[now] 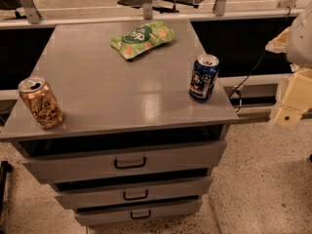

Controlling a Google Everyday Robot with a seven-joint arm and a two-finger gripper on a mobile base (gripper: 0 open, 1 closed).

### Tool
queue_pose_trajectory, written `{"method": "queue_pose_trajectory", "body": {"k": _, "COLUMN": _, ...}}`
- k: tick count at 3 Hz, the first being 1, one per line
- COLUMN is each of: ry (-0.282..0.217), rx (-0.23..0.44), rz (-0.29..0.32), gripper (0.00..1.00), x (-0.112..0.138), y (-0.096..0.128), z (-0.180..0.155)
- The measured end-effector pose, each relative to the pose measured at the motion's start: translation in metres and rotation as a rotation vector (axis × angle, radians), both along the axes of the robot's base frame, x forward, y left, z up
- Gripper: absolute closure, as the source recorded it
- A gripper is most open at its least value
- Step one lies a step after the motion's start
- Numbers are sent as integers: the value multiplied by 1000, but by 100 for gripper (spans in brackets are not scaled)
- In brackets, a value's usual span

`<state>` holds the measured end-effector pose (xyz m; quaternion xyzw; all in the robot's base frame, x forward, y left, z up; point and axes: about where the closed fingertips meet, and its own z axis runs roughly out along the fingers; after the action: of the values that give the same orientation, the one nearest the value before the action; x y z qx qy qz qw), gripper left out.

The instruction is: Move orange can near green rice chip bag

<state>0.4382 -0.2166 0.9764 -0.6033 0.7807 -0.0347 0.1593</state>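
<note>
The orange can (41, 103) stands upright at the front left corner of the grey cabinet top (117, 87). The green rice chip bag (142, 38) lies flat near the back edge, at the middle of the top. My gripper (289, 112) shows as pale cream parts at the right edge of the view. It is off to the right of the cabinet, above the level of its top, far from the can and the bag, and holds nothing that I can see.
A dark blue can (204, 78) stands upright near the right front edge of the top. The cabinet has three drawers with black handles (130, 163). A black cable (253, 69) hangs at the right. Speckled floor lies around the cabinet.
</note>
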Motion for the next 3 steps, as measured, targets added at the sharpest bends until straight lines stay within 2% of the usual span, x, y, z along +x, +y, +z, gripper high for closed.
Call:
{"method": "queue_pose_trajectory", "body": {"k": 1, "ry": 0, "rx": 0, "rz": 0, "gripper": 0, "x": 0, "y": 0, "z": 0}}
{"method": "queue_pose_trajectory", "body": {"k": 2, "ry": -7, "rx": 40, "rz": 59, "gripper": 0, "x": 7, "y": 22, "z": -1}}
{"method": "queue_pose_trajectory", "body": {"k": 3, "ry": -39, "rx": 124, "rz": 206, "gripper": 0, "x": 29, "y": 84, "z": 4}}
